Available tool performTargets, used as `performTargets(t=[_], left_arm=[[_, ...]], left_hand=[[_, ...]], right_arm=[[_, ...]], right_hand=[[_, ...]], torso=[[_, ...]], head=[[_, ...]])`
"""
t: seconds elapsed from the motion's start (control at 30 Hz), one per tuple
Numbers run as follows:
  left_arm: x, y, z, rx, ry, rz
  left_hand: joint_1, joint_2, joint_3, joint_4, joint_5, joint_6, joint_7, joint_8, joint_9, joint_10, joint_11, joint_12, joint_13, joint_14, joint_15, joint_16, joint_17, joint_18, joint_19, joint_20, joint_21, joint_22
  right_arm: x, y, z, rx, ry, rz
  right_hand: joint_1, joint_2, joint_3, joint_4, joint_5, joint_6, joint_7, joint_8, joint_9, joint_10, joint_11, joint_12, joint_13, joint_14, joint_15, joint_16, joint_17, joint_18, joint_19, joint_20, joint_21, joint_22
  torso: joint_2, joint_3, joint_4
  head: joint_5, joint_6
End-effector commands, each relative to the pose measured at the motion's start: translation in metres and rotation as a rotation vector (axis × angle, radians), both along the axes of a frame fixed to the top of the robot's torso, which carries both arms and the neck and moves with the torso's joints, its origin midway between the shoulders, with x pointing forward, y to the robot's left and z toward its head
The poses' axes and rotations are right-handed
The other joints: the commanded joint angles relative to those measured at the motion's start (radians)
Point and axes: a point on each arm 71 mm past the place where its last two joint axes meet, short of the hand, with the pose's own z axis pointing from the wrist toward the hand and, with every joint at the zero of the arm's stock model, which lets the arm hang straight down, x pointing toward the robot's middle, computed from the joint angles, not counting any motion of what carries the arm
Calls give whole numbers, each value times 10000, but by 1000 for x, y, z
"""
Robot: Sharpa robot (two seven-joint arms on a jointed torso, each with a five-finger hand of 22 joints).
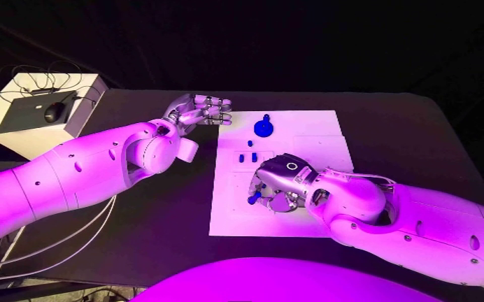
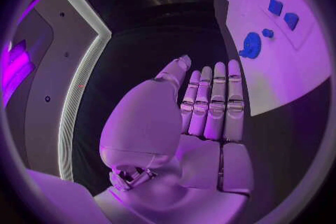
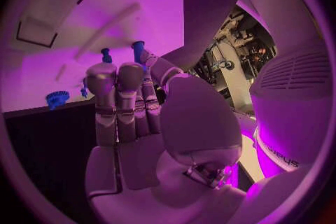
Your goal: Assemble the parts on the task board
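The white task board [image 1: 303,124] lies mid-table. A blue gear [image 1: 263,127] sits near its far edge, with small blue pieces [image 1: 248,155] just nearer. My right hand [image 1: 280,183] is held well above the board's middle, and blue parts [image 1: 253,198] peek out by its fingertips. In the right wrist view a blue peg [image 3: 139,47] sits pinched between the thumb and a finger, with a second peg [image 3: 105,55] just past the fingertips. My left hand [image 1: 202,112] hovers at the board's far left corner, flat and holding nothing [image 2: 210,106]; the gear [image 2: 251,45] lies to the right of it.
A white box [image 1: 81,85] carrying a black device and a mouse [image 1: 54,112] stands at the table's far left. Cables [image 1: 40,246] hang off the near left edge. Bare black table [image 1: 403,127] stretches to the right of the board.
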Motion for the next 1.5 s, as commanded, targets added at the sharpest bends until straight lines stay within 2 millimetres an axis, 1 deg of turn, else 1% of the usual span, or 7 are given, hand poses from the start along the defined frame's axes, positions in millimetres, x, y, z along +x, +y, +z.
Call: performTargets(t=[0.03,0.53,0.73,0.8,1.33,1.4,1.5], left_arm=[[0,-2,1,-103,-42,-183],[0,-2,1,-105,-29,-195],[-1,-2,1,-106,-22,-201],[-1,-2,1,-104,-18,-201],[-1,-2,1,-85,4,-185],[-1,-1,1,-83,8,-185],[-1,-1,1,-79,10,-179]], left_hand=[[-25,4,-2,40,-25,7,-8,-2,10,-5,-49,-16,-11,17,-24,-14,16,-111,39,1,28,-9],[-18,7,-22,75,-25,1,-8,0,11,-13,-45,-14,-11,9,-19,-12,15,-111,39,7,22,-33],[-18,7,-22,75,-25,1,-8,0,11,-13,-45,-14,-11,9,-19,-12,15,-111,39,7,22,-33],[-21,10,-26,85,-23,2,-8,0,11,-15,-45,-14,-11,8,-18,-12,16,-110,41,8,21,-37],[-25,11,-35,108,-21,-19,-2,-6,9,-28,-41,-16,-11,-2,-14,-16,14,-108,41,13,18,-50],[-25,11,-35,108,-21,-19,-2,-6,9,-28,-41,-16,-11,-2,-14,-16,14,-108,41,13,18,-50],[-26,9,-39,112,-22,-21,-2,-4,9,-31,-40,-15,-11,-5,-13,-15,14,-108,40,14,16,-54]], right_arm=[[-2,0,-1,-196,-33,113],[-3,5,0,-204,-24,181],[0,9,-3,-175,9,206],[1,10,-5,-169,72,220],[0,13,-10,92,346,284],[0,13,-10,117,384,289],[0,12,-10,175,396,264]], right_hand=[[412,523,30,-36,33,32,7,44,15,657,-446,47,14,-17,-45,-20,8,106,-8,-46,63,816],[393,525,33,-44,53,31,6,43,21,657,-445,45,14,-21,-45,-19,22,106,-15,-46,62,813],[337,472,-37,7,320,-114,64,22,-14,470,-387,38,4,-25,-13,-47,8,120,-40,-30,-55,787],[201,356,-156,70,807,-411,127,6,-100,285,-326,35,-1,-25,28,-45,7,136,-46,1,-114,775],[99,169,-962,362,891,-766,104,12,-175,82,-288,32,-9,-28,68,-5,-10,172,16,72,-279,757],[52,89,-1048,399,926,-794,102,11,-179,39,-274,32,-11,-23,79,4,-12,173,30,77,-293,759],[-90,-55,-1239,488,1172,-845,78,10,-183,-102,-237,27,-14,-25,103,12,-13,180,39,91,-343,750]], torso=[[3,0,-3],[7,-9,6],[-1,-5,5],[3,-3,10],[-2,2,3],[-1,1,2],[4,-1,-1]], head=[[5,4],[-10,22],[-19,14],[-12,18],[-18,4],[-26,-2],[-51,2]])
